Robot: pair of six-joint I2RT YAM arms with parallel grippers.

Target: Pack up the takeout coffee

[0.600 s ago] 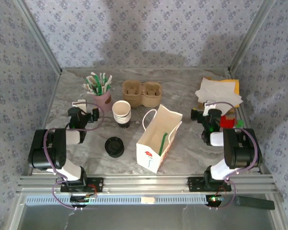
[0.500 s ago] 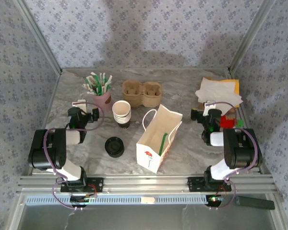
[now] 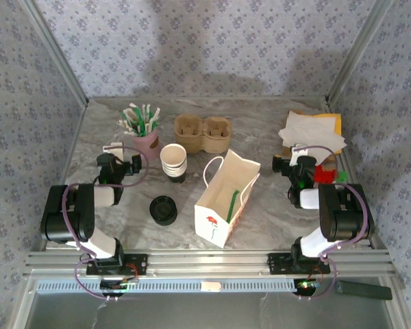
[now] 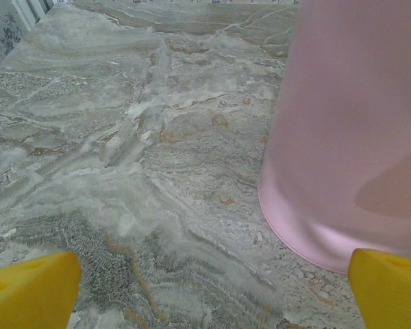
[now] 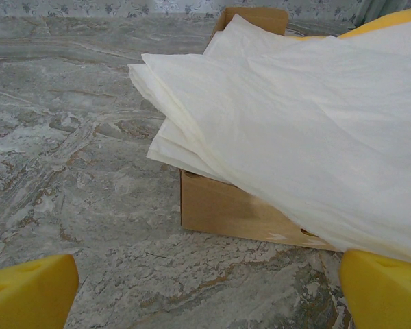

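Note:
A low stack of black lids sits on the marble, left of centre, with no white cup under it. An open white paper bag (image 3: 223, 200) with a red flower stands to its right, a green stick inside it. My left gripper (image 3: 123, 165) rests open behind and left of the lid stack, apart from it; its yellow fingertips (image 4: 31, 288) stand wide over bare marble beside a pink cup (image 4: 349, 137). My right gripper (image 3: 294, 163) is open right of the bag, fingertips (image 5: 31, 288) spread before white napkins (image 5: 301, 116).
A pink cup (image 3: 144, 141) of green and white straws, a stack of lidless white cups (image 3: 173, 160) and a brown two-cup carrier (image 3: 202, 129) line the back. Napkins (image 3: 312, 131) lie on a cardboard box (image 5: 233, 209) at the back right, small red and green things (image 3: 326, 174) nearby.

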